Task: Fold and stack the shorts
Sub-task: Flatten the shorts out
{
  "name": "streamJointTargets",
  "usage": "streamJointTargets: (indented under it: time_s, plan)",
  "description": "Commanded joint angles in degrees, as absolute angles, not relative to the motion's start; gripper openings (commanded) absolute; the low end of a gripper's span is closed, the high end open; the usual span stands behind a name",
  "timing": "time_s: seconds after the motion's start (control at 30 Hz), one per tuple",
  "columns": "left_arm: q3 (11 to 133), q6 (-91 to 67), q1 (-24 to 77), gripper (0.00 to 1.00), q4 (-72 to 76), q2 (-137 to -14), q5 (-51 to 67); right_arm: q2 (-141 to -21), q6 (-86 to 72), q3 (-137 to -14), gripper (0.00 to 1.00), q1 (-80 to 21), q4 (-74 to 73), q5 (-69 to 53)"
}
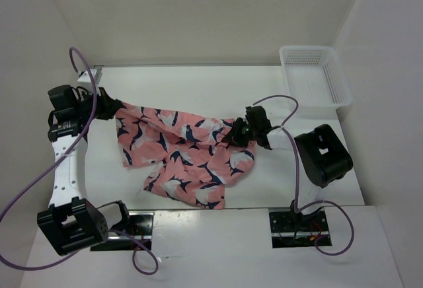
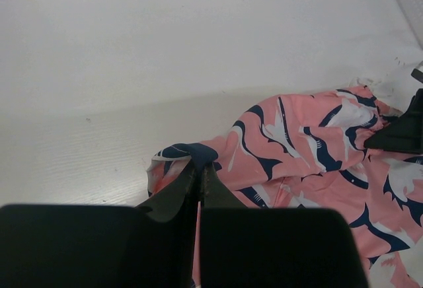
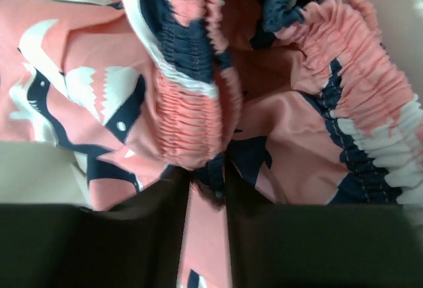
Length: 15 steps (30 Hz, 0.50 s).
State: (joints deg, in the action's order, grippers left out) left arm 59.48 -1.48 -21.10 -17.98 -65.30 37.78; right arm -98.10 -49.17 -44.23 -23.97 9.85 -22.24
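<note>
Top view: the shorts (image 1: pixel 188 152) lie crumpled on the white table (image 1: pixel 198 83), drawn out between the arms. The left gripper (image 1: pixel 111 113) pinches one end and the right gripper (image 1: pixel 239 133) is closing on the other (the white mesh basket (image 1: pixel 314 76) sits well apart, at the far right corner).

Left wrist: the fingers are closed tight on a navy-printed fabric edge.

Right wrist: the fingers are closing by the gathered waistband, with cloth bunched between them.

The left arm (image 1: pixel 66 166) has a white link (image 1: pixel 64 182) dotted with holes between boxy black joints (image 1: pixel 69 226). The right arm (image 1: pixel 322 154) shows a like black joint. Thin purple cables (image 1: pixel 298 185) loop off both. Red and yellow wires (image 1: pixel 317 232) sit at the right base (image 1: pixel 294 225), five o'clock. Fingers (image 2: pixel 175 192) are black wedges.
</note>
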Motion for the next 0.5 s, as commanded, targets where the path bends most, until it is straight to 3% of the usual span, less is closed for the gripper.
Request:
streamJointTargets:
  time_s: [0.0, 0.1, 0.2, 0.47]
  plan:
    - [60.21, 0.00, -21.09, 0.00, -17.57, -63.72, 39.20, -96.87, -49.39, -46.05, 0.24, -24.17, 11.70, -20.40]
    - [60.21, 0.00, -21.09, 0.00, -18.11, -63.72, 39.20, -91.07, -47.91, -48.06, 0.07, -24.17, 5.82, -16.10]
    - [60.21, 0.00, -21.09, 0.00, -18.11, -63.72, 39.20, -83.78, -46.59, -49.74, 0.00, -24.17, 0.10, -14.07]
    - [71.97, 0.00, -21.09, 0.00, -16.18, -62.50, 42.44, -67.09, -40.27, -67.48, 0.00, -18.29, -17.56, -13.97]
